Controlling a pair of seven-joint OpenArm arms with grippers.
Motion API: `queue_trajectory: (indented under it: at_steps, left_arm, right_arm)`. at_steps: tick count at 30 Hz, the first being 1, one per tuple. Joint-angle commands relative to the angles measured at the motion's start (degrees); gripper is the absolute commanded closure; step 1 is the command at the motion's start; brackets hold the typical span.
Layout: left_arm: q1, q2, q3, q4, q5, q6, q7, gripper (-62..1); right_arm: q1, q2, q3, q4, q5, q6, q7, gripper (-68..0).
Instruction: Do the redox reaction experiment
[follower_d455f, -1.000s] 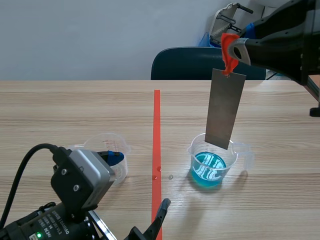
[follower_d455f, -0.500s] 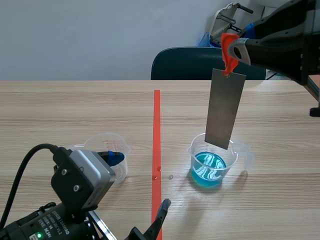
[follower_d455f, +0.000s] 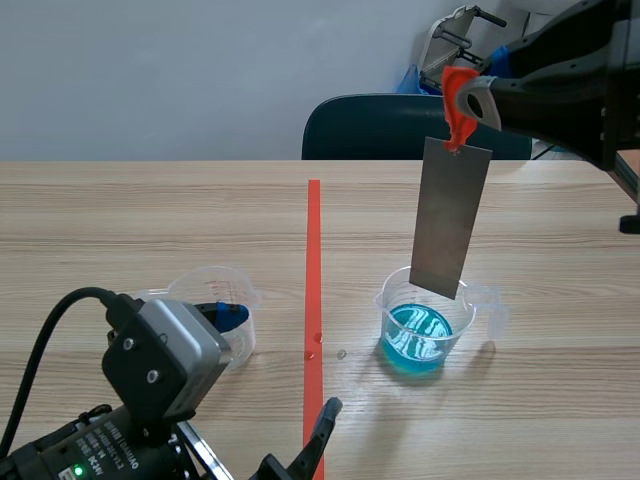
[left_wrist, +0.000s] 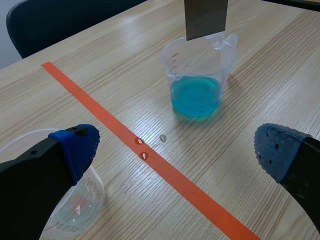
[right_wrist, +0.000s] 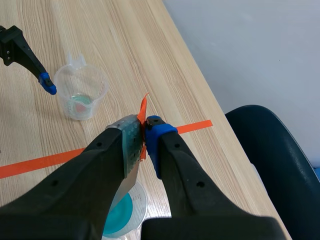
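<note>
right fingers (right_wrist: 162, 147) pinch metal strip (follower_d455f: 450, 225) hanging above blue-liquid beaker (follower_d455f: 428, 335)

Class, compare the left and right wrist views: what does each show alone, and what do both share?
Only the left wrist view: droplets on the orange tape line, and the lower end of the metal strip above the beaker of blue liquid. Only the right wrist view: the right gripper shut on the strip's orange tag. Both: that beaker, the clear beaker and the tape line.
</note>
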Motion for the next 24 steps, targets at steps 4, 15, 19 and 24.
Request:
queue_trajectory:
  at_steps: [4,15,19,24]
  left_arm:
    - [0.0,0.33,-0.09,1.01,-0.31,-0.28,-0.68,-62.3]
    - [0.0,0.33,-0.09,1.01,-0.31,-0.28,-0.68,-62.3]
    - [0.0,0.33,-0.09,1.01,-0.31,-0.28,-0.7,-62.3]
    - [0.0,0.33,-0.09,1.01,-0.31,-0.28,-0.79,-62.3]
  right_arm:
    - [0.83,0.87,0.81,0.24,0.44,0.35,0.7,-0.8]
    - [0.81,0.37,0.74,0.13,-3.04,0.35,2.84,-0.8]
    - [0.63,-0.37,0.7,0.07,-4.26,0.35,3.54,-0.8]
    - [-0.15,-0.39,0.07,-1.2,-6.25,0.35,7.5,-0.8]
